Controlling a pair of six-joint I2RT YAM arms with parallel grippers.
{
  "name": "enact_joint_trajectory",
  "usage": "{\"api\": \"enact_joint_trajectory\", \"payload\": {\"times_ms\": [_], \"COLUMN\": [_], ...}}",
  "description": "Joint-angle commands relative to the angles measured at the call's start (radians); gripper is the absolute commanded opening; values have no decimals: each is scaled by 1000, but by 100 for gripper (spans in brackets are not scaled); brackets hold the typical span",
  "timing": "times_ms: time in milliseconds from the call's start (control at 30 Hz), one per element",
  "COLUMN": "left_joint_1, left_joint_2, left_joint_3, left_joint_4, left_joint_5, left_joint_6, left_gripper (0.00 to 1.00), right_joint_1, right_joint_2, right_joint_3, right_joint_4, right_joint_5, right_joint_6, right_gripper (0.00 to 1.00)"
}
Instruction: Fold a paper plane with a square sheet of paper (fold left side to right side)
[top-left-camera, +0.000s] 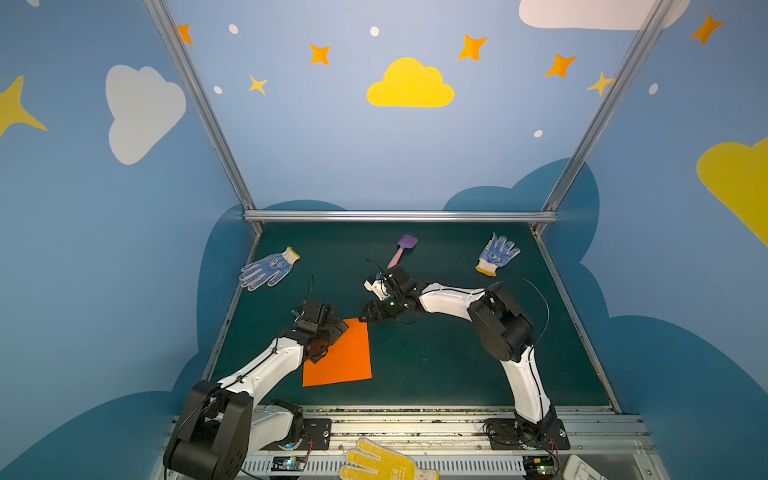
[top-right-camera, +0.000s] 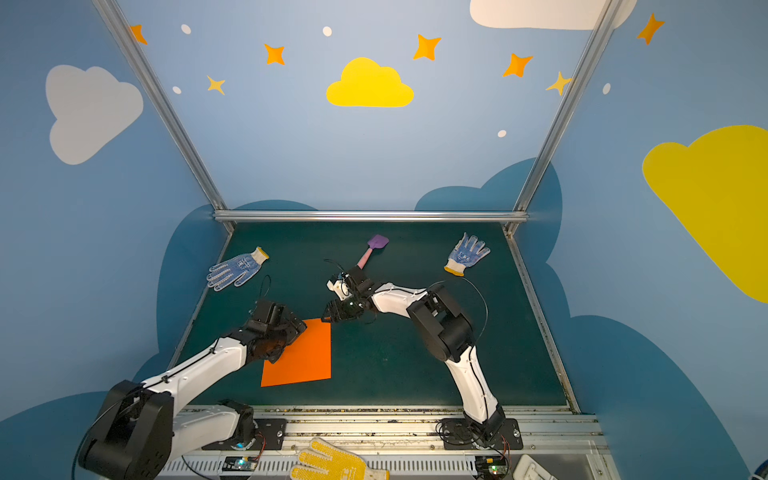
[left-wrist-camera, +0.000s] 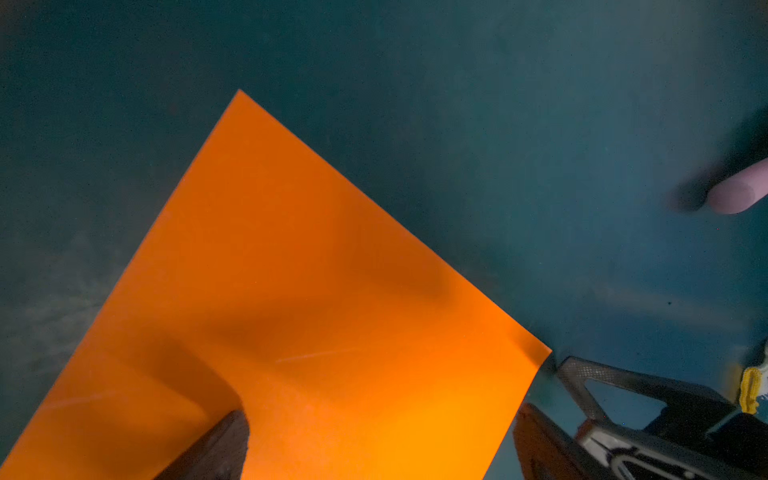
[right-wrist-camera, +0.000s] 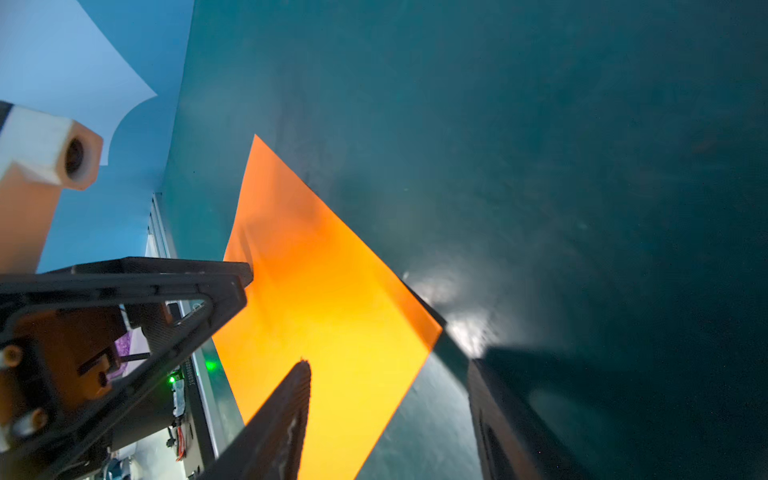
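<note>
Dim wrist views, glare on green mat (right-wrist-camera: 467, 328), bowed edges.

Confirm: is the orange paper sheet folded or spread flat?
Spread, not folded. The orange sheet lies as one layer on the green mat, no crease visible; its corner near the right claw lifts slightly.

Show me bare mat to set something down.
Bare: the mat between the orange sheet and the right arm; the far strip between left blue glove and spatula. Crowded: sheet's far edge, at left gripper and right gripper.
</note>
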Motion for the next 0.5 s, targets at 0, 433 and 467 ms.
{"api": "enact_joint_trajectory", "payload": {"times_ms": [0,433,467], "left_joint_1": [11,9,10], "left_joint_2": [50,58,61], "left_joint_3": [-62,-64,-65], "left_joint_4": [-9,-1,1], "left_joint_5": [-4,7,8], "left_joint_6": [2,8,9], "left_gripper": [100,100,100], "right_joint_1": [28,26,19], "right_joint_2": [41,26,23], "right_joint_3": [10,-61,-61], "right_joint_4": [-44,39,35], "right_joint_5": [-4,43,55], "right_joint_6": [-29,-3,-5], "right_gripper": [60,57,58]}}
